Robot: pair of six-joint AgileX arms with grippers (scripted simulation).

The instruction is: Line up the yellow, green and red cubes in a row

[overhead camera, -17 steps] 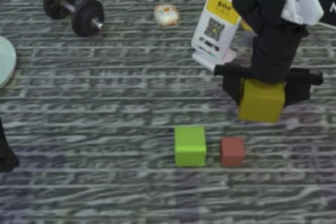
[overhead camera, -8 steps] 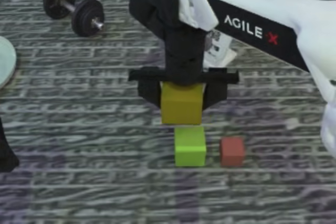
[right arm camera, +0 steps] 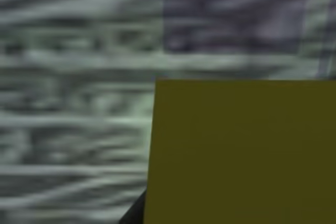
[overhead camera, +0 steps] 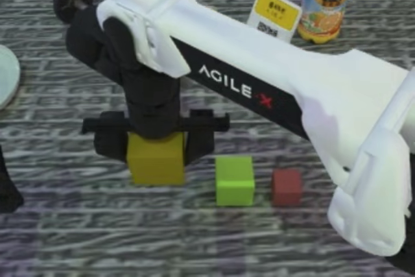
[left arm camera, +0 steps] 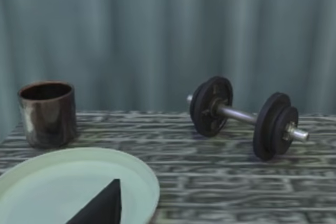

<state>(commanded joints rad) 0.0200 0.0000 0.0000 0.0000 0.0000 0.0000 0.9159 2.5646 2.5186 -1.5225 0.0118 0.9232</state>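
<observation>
A dumbbell [left arm camera: 242, 116], dark cup [left arm camera: 47, 113] and pale plate [left arm camera: 79, 182] sit at the tabletop's [overhead camera: 65, 238] left; a juice bottle [overhead camera: 327, 1] and QR sign [overhead camera: 275, 14] stand at the back.

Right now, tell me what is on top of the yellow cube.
The right gripper sits over the yellow cube, shut on it, its black fingers at both sides. The cube's top face is mostly covered by the wrist. Nothing else rests on it.

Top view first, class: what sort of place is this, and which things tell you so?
Probably a simulated tabletop test scene, not a lived-in room: unrelated props, a dumbbell, a juice bottle and a QR-code sign, share a patterned table before a plain curtain.
</observation>
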